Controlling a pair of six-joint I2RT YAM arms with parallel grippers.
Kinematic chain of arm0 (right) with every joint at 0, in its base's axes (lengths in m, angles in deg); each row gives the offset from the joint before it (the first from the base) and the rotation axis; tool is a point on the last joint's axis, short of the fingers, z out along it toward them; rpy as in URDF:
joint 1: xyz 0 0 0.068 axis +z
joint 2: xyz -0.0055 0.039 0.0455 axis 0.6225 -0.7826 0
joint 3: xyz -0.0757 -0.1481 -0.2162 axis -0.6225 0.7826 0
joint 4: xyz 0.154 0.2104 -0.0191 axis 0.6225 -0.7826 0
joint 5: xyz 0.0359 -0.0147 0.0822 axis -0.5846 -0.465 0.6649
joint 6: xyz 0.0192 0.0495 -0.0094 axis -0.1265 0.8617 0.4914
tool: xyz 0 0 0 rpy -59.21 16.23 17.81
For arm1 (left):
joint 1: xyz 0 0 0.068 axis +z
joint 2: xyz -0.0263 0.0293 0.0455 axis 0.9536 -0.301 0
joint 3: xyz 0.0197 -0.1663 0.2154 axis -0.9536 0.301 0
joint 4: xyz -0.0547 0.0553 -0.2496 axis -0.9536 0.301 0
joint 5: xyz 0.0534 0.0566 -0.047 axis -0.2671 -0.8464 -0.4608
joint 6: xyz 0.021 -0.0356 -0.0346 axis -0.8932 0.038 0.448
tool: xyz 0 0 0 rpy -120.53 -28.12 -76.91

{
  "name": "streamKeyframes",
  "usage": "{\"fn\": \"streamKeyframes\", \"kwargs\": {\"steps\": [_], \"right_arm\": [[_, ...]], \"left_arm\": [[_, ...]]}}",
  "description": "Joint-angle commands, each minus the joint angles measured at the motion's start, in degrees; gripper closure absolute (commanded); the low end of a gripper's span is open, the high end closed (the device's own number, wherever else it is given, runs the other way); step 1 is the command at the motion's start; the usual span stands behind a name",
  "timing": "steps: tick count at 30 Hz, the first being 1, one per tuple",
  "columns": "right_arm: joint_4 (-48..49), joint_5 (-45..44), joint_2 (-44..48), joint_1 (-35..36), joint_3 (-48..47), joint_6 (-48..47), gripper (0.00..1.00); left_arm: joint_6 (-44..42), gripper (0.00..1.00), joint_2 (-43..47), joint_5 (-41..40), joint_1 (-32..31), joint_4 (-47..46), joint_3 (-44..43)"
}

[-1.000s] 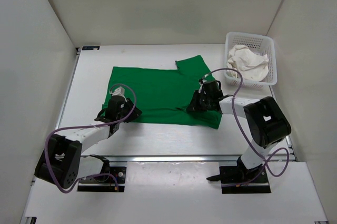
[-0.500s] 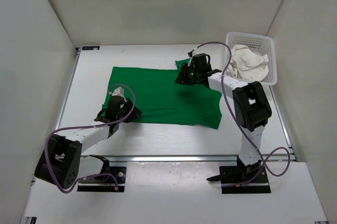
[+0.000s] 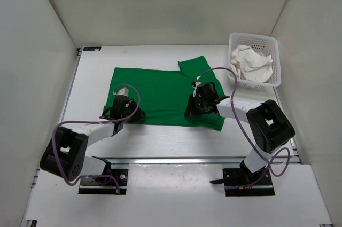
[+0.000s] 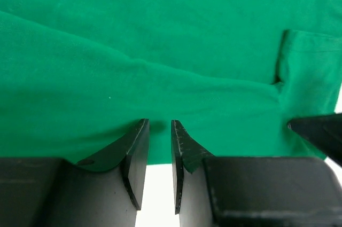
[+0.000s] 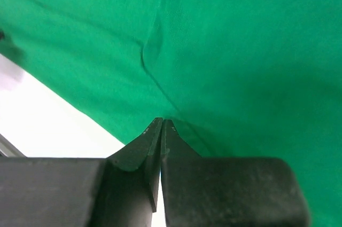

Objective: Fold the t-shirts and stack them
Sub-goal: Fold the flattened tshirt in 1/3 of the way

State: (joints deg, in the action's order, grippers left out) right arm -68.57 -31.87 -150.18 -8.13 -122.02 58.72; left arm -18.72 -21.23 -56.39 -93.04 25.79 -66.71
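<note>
Top external view: the green shirt (image 3: 160, 91) lies spread flat across the middle of the table (image 3: 96, 77), with one sleeve sticking out at its far right corner. The left gripper (image 4: 159, 131) is at the shirt's near left hem. The left wrist view shows its jaws a narrow gap apart and the tips straddling the hem edge. Cloth shows in the gap at the tips and bare table lower down; whether any cloth is caught I cannot tell. The right gripper (image 5: 162, 124) sits low on the near hem, toward the shirt's right side. The right wrist view shows its jaws pressed together, with a crease in the cloth running straight into the tips; whether a pinch of fabric lies between them I cannot tell. The white shirt (image 3: 250, 64) lies crumpled in the basket (image 3: 256, 39) at the table's far right corner, apart from the green shirt.
</note>
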Motion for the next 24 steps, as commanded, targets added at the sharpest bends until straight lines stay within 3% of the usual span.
{"fn": "streamKeyframes", "kwargs": {"steps": [1, 6, 9, 17, 21, 24], "right_arm": [[2.22, -2.14, 0.54, 1.62, 0.24, -2.45, 0.99], [-0.5, -4.77, -0.61, 4.16, 1.46, -4.39, 1.0], [-1.12, -4.34, 1.06, 5.66, 4.79, -5.09, 1.0], [-6.65, -1.01, 6.07, 8.82, 7.8, -5.36, 1.0], [-8.24, 1.72, 8.09, 6.9, 2.36, -5.62, 0.89], [-6.75, 5.14, 8.54, 3.39, -4.05, -5.27, 0.83]], "left_arm": [[0.53, 0.66, -2.93, -0.12, -0.8, -0.87, -1.88], [2.64, 0.68, -5.23, 9.08, 5.25, -1.83, 2.94], [2.55, 0.69, -2.07, 9.02, 6.14, 0.01, 7.24], [5.0, 0.65, 20.68, 8.04, 6.49, 11.96, 17.09], [3.08, 0.63, 21.15, 7.44, 6.75, 12.33, 11.14], [1.06, 0.63, 15.02, 6.99, 8.15, 11.19, 0.16]]}}
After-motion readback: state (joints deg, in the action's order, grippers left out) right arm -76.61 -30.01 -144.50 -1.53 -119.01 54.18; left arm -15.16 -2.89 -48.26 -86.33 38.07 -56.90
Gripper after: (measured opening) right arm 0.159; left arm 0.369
